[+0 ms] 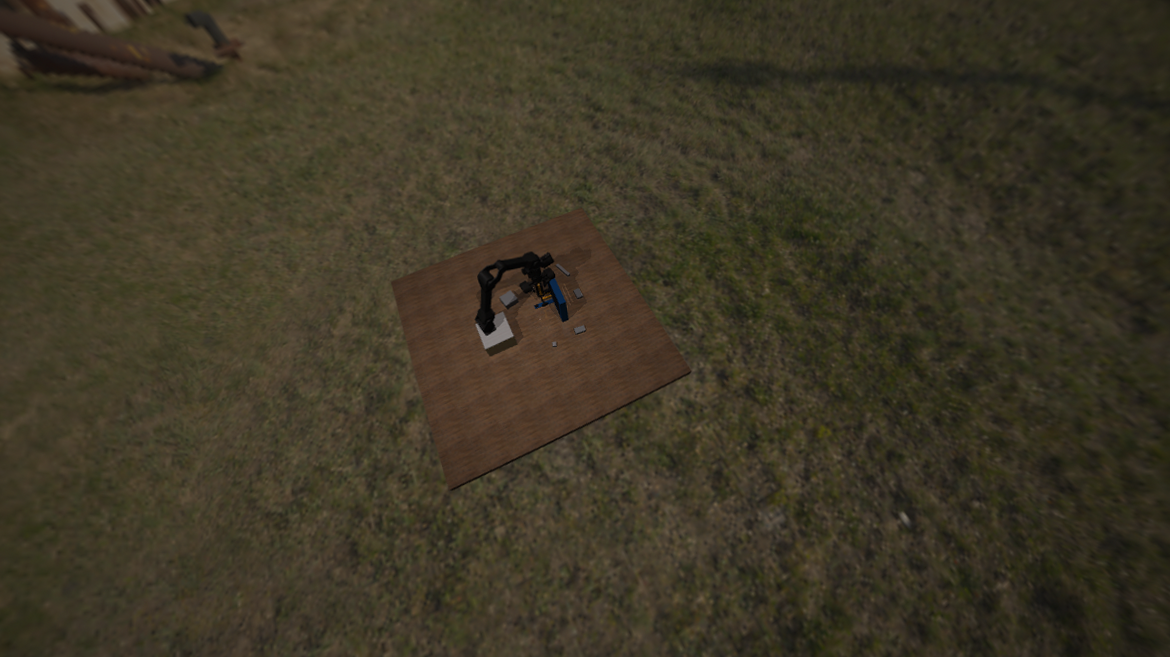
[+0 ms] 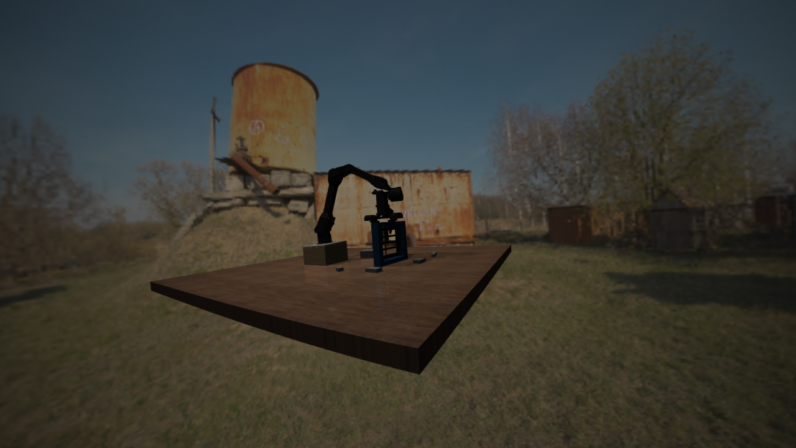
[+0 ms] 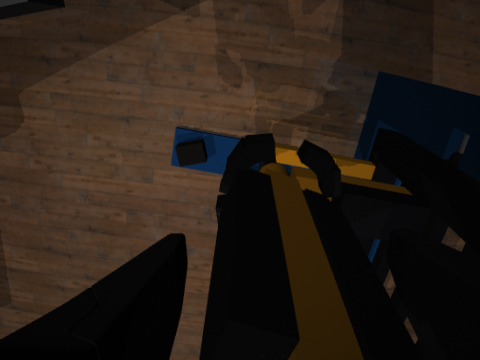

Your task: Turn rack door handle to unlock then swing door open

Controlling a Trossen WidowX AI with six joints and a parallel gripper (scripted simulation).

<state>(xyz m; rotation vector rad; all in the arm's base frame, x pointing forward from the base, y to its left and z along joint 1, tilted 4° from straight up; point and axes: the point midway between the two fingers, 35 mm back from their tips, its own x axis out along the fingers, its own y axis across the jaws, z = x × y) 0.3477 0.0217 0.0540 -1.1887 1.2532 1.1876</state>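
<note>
My gripper (image 3: 288, 246) (image 1: 541, 295) is open, pointing down, with its fingers apart on either side of the upright handle (image 3: 250, 265). The handle's two black halves stand apart, with a wide yellow strip between them in the wrist view. Gaps show between the handle and the fingers; contact lower down cannot be told. The dark barred door (image 3: 425, 175) stands out from the blue frame (image 3: 415, 105) (image 1: 560, 303) (image 2: 376, 245), on the robot's side. Its exact angle is unclear. A blue strip (image 3: 222, 155) with a dark block on it lies below the handle.
The white-topped base block (image 1: 497, 332) (image 2: 325, 253) carries the arm. A larger grey block (image 1: 507, 298) (image 2: 365, 254) stands beside the gripper's side of the frame. Several small grey pieces, one a flat block (image 1: 579, 329) (image 2: 373, 269), lie around the frame on the wooden table (image 1: 521, 401) (image 2: 311, 295).
</note>
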